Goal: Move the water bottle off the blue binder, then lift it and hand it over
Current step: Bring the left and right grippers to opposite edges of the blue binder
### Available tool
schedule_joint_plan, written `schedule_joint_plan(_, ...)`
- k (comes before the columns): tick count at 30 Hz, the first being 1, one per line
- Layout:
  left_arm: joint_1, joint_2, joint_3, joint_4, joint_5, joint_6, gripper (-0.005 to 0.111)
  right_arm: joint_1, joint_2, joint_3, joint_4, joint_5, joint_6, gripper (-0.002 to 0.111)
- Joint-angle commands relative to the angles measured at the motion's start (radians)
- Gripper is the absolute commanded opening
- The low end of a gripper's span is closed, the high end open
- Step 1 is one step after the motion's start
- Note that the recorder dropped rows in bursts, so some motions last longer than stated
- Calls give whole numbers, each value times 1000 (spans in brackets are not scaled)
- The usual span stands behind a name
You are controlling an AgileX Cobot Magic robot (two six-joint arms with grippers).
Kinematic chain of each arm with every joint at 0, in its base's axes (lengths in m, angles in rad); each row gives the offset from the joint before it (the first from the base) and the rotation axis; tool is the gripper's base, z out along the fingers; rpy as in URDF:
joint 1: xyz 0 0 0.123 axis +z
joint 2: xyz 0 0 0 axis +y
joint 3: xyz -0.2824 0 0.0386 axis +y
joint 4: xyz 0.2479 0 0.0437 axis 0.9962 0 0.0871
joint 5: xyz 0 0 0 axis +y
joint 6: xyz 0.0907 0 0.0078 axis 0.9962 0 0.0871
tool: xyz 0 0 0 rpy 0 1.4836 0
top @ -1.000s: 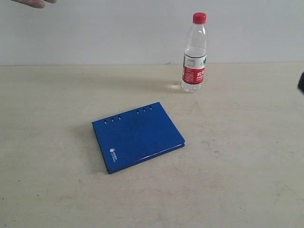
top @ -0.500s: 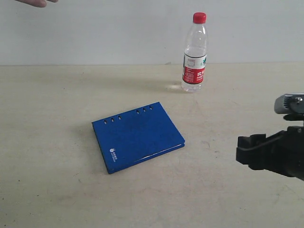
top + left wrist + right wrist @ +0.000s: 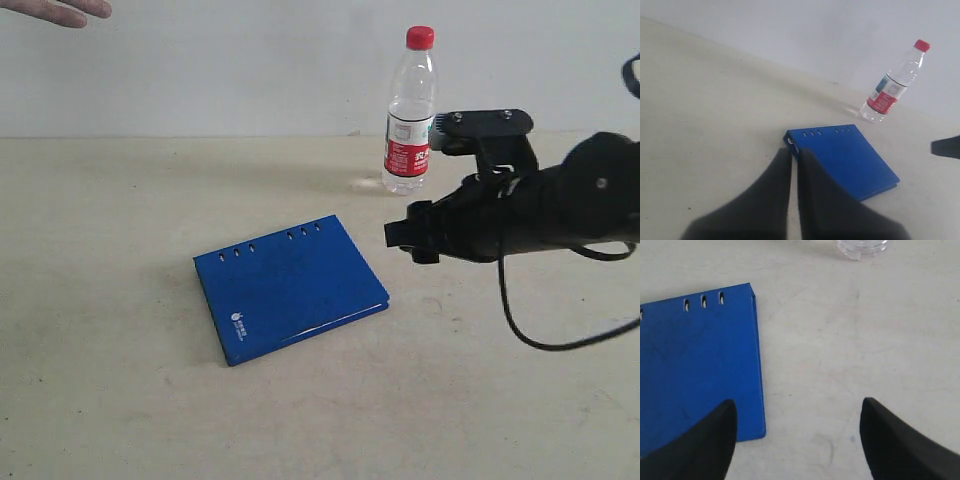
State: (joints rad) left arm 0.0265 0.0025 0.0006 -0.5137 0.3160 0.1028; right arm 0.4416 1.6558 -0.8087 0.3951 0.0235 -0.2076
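Observation:
The water bottle (image 3: 410,130), clear with a red cap and red-and-white label, stands upright on the table behind the blue binder (image 3: 290,290), apart from it. The binder lies flat and closed. My right gripper (image 3: 412,240) hovers just right of the binder's far corner and in front of the bottle. In the right wrist view its jaws stand wide open (image 3: 797,407) over bare table, the binder (image 3: 695,365) to one side and the bottle's base (image 3: 862,247) ahead. My left gripper (image 3: 794,151) is shut and empty, short of the binder (image 3: 845,157); the bottle (image 3: 890,90) stands beyond.
A person's hand (image 3: 60,8) shows at the top left edge. The beige table (image 3: 120,400) meets a pale wall behind the bottle. My right arm's cable (image 3: 520,320) loops down over the table at the right.
My right arm has swung in from the right edge, down and left, to a spot between binder and bottle. Bottle and binder have not moved.

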Motion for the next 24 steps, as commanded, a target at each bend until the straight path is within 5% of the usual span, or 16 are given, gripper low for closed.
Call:
schedule_joint_plan(1,-5,-2,-1,-508,7,546,4,-6,146,-168,-8,84,-9,62)
schedule_joint_plan(2,-5,-2,-1,-649,18,691,4,-6,163,-200,-8,134,-11,62)
schedule_joint_plan(3,-5,-2,-1,-974,63,1005,4,-6,194,-268,-8,263,-20,62)
schedule_joint_plan(5,2,68,-1,-1231,119,1320,4,-6,210,-337,-5,436,-69,62)
schedule_joint_plan(12,2,620,-94,-1231,104,1561,4,-6,200,-397,26,662,-143,62)
schedule_joint_plan(24,2,1417,-417,-1231,216,1606,4,-10,200,-400,28,684,-278,62)
